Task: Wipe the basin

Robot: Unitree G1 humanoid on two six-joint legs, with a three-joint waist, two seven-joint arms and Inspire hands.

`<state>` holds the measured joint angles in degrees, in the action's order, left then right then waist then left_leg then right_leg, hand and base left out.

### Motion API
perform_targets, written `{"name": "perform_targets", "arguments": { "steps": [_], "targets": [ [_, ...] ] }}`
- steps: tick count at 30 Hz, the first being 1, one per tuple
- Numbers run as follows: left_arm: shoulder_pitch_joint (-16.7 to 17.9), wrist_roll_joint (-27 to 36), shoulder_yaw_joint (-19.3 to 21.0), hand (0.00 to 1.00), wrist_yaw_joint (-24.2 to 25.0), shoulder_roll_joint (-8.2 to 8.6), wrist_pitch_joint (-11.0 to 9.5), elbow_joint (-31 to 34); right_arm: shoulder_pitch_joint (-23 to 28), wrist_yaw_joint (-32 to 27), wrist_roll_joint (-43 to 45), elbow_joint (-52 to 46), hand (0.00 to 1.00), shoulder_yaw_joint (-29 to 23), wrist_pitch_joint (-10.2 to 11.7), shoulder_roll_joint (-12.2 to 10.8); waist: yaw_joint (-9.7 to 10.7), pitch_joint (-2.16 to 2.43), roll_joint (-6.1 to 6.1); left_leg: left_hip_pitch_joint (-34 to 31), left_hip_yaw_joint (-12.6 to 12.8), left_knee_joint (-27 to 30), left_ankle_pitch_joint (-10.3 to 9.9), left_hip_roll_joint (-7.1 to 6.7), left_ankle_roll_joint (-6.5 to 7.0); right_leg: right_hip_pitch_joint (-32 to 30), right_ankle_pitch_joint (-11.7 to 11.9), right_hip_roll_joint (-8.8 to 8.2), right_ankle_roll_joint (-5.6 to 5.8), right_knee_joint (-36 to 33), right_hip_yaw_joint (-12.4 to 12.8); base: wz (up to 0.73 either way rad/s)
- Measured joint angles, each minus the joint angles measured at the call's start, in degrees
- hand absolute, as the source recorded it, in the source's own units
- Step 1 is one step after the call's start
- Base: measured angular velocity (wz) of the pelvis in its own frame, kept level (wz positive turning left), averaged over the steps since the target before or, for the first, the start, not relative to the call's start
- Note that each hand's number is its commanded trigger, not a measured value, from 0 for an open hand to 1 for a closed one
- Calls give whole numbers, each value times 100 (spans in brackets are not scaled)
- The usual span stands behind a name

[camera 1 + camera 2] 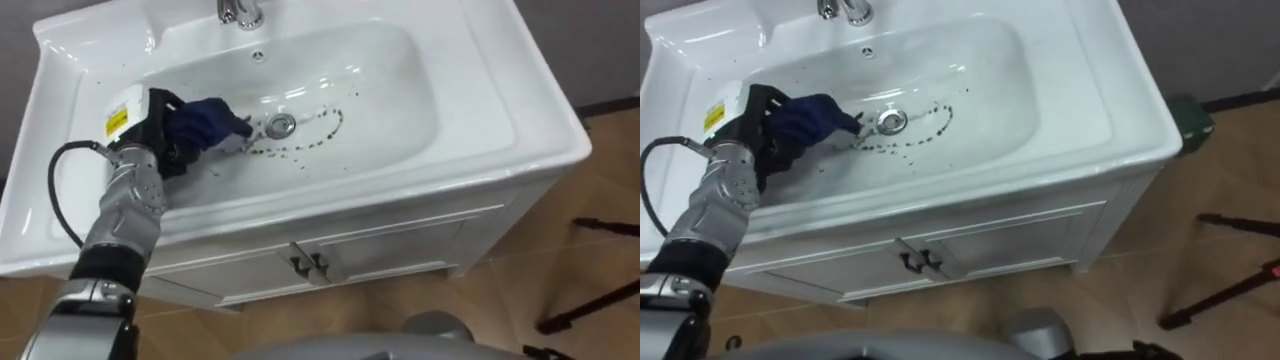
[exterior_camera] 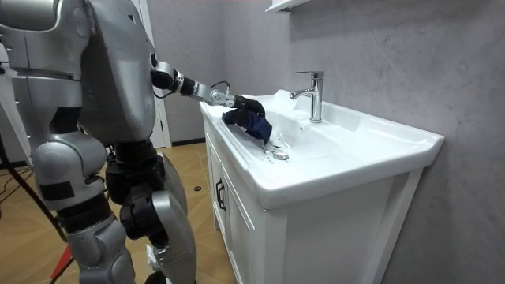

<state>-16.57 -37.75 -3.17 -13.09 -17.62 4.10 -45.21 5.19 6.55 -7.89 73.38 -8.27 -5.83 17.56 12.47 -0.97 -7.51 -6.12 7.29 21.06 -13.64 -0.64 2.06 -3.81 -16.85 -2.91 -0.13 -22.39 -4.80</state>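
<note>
A white basin (image 1: 400, 60) sits in a vanity top, with a chrome drain (image 1: 281, 125) at its middle and a curved trail of dark specks (image 1: 320, 135) around the drain. My left hand (image 1: 160, 130) reaches in from the left, shut on a dark blue cloth (image 1: 208, 120). The cloth's tip rests on the basin floor just left of the drain. In the room view I stand at the front of the vanity, left hand (image 2: 245, 105) and blue cloth (image 2: 254, 122) over the bowl. The right eye view has the hand (image 1: 758, 125), cloth (image 1: 810, 118) and drain (image 1: 892, 122).
A chrome tap (image 1: 240, 12) stands at the basin's back rim, also tall in the room view (image 2: 314, 95). White cabinet doors with dark handles (image 1: 308, 265) lie below the basin. Dark tripod legs (image 1: 590, 305) cross the wooden floor at the right.
</note>
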Motion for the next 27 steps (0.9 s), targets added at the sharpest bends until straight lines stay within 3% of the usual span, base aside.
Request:
{"name": "perform_targets", "arguments": {
  "steps": [2, 5, 9, 13, 16, 17, 23, 27],
  "targets": [
    [-57, -12, -37, 100, -52, 0, -8, -73, -66, -17, -367, 37, 0, 28, -5, 8, 3, 19, -30, -211, 42, 75, 5, 5, 0, -260, -20, -22, -21, -193, 19, -7],
    [-428, -53, -412, 100, -190, -4, -5, -786, -143, -39, -628, 96, 0, 89, -5, 46, 52, -7, -8, -377, 75, 170, 7, 27, 1, -417, -25, -14, -28, -289, 42, -1],
    [-865, -64, -623, 100, -445, -45, -87, -1231, -416, -63, -848, 87, 0, 214, 21, 66, 135, -33, -6, -759, 137, 290, 18, 38, 21, -845, -34, -36, -32, -494, 68, -3],
    [-1295, -65, -790, 100, -551, -99, -164, -1596, -626, -11, -1198, 105, 0, 327, 94, 70, 177, -91, -3, -990, 193, 333, 32, 34, 41, -1140, -52, -59, -32, -652, 108, -1],
    [-1391, -62, -855, 100, -687, -125, -163, -1675, -728, -6, -1263, 120, 0, 477, 105, 71, 191, -120, 22, -1137, 227, 367, 37, 38, 43, -1331, -71, -63, -35, -753, 151, -3],
    [-1453, -63, -857, 100, -748, -125, -172, -1715, -757, -9, -1268, 111, 0, 479, 104, 69, 185, -108, -16, -1224, 232, 410, 38, 57, 42, -1429, -79, -67, -39, -789, 152, 0],
    [-1762, -56, -885, 100, -902, -155, -190, -2163, -805, -124, -1448, 42, 0, 689, 98, 72, 150, -171, 83, -1379, 498, 540, 40, 92, 38, -1716, -168, -116, -111, -1074, 178, -5],
    [-1878, -55, -883, 100, -930, -207, -157, -2178, -875, -205, -1471, 39, 0, 835, 75, 65, 146, -184, 111, -1596, 529, 668, 49, 111, 24, -1975, -208, -134, -141, -1269, 180, 0]
  ]
}}
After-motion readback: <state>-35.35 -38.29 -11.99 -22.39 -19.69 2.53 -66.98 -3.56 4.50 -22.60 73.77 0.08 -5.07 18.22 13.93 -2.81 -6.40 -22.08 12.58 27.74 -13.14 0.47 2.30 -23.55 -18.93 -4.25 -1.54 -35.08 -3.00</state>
